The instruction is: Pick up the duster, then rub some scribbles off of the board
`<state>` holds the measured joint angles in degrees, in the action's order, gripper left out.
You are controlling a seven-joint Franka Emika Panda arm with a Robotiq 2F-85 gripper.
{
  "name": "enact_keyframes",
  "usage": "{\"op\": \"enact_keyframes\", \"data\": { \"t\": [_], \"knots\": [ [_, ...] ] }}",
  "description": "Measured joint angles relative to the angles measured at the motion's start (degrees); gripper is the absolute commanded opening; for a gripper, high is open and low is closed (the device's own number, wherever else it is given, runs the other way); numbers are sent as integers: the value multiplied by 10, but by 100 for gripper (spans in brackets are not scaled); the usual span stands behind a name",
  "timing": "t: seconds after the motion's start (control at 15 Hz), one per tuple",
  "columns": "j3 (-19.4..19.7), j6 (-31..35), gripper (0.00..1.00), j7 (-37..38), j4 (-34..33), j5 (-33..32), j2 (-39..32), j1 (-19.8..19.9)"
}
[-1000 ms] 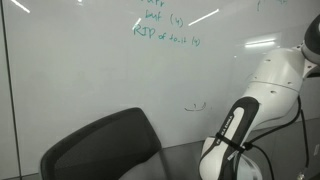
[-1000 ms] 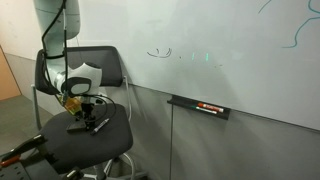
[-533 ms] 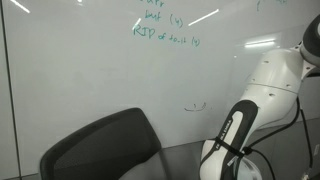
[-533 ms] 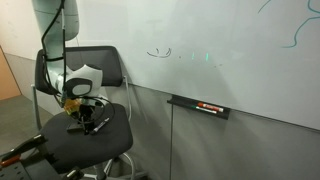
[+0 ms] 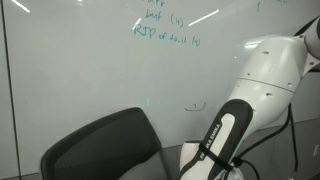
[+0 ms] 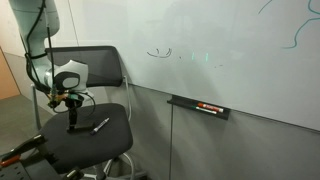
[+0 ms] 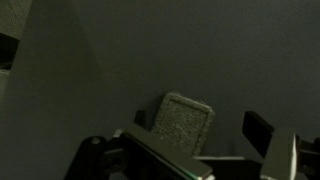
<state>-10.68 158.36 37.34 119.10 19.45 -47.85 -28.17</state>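
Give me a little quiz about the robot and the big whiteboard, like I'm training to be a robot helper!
1. True or false: the scribbles are already wiped off the board.
2. The gripper hangs over: A the chair seat; B the floor; C a desk.
3. Fill in: the handwriting on the board is ___ in colour.
Key: 1 false; 2 A; 3 teal.
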Motion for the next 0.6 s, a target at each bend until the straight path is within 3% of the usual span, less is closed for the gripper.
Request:
{"op": "enact_keyframes", "data": {
  "t": [0.27, 0.6],
  "knots": [
    [55, -31, 100, 84, -11, -13, 2, -51],
    [77, -43, 100, 125, -19, -46, 2, -56]
  ]
}}
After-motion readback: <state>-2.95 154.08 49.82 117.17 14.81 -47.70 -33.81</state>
